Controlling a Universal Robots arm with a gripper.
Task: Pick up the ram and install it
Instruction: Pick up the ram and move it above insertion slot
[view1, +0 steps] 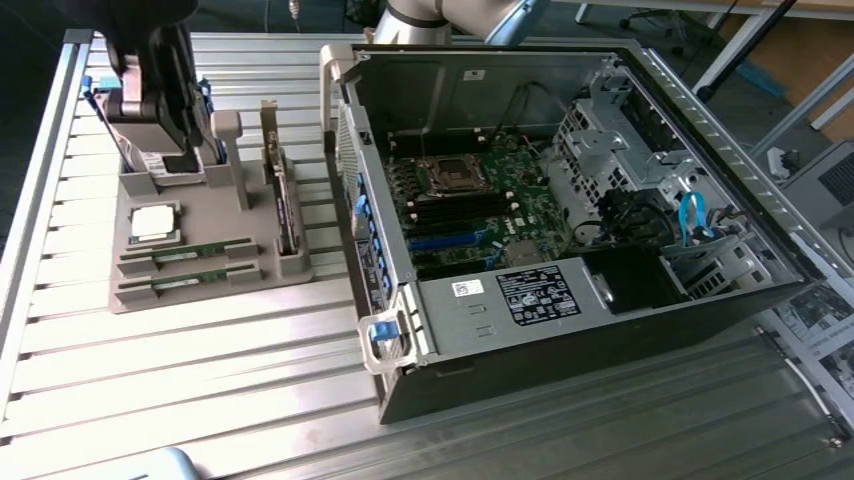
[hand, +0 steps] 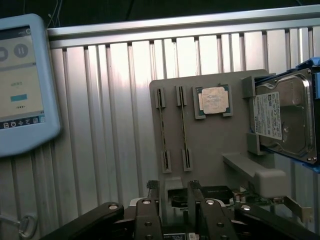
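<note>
- The step in hand is the pickup, and I judge it to be at its very beginning: nothing is lifted yet.
- The hand (hand: 172, 202) is open. Its two fingers (hand: 149, 200) stand apart and there is nothing between them.
- The ram is two green sticks, the far ram stick (view1: 187, 251) and the near ram stick (view1: 187, 283). They lie side by side in slots at the near end of the grey holder (view1: 200, 215).
- The holder rests on the ribbed tabletop (view1: 174, 360), at the exterior view's left of the open computer case (view1: 601, 330).
- In the exterior view the hand hangs over the far end of the holder, by the hard drive (hand: 282, 115). It is apart from both sticks and touches neither.
- The processor chip (view1: 151, 222) lies between the hard drive and the sticks.
- In my judgement, a good grasp calls for the hand to come toward the near end and descend straight over one stick only. The fingers must be on its two flat faces and clear of the slot walls and of the other stick.
- The mainboard (view1: 487, 200) inside the case has no stick from the holder in it, so the installing is not done.
</note>
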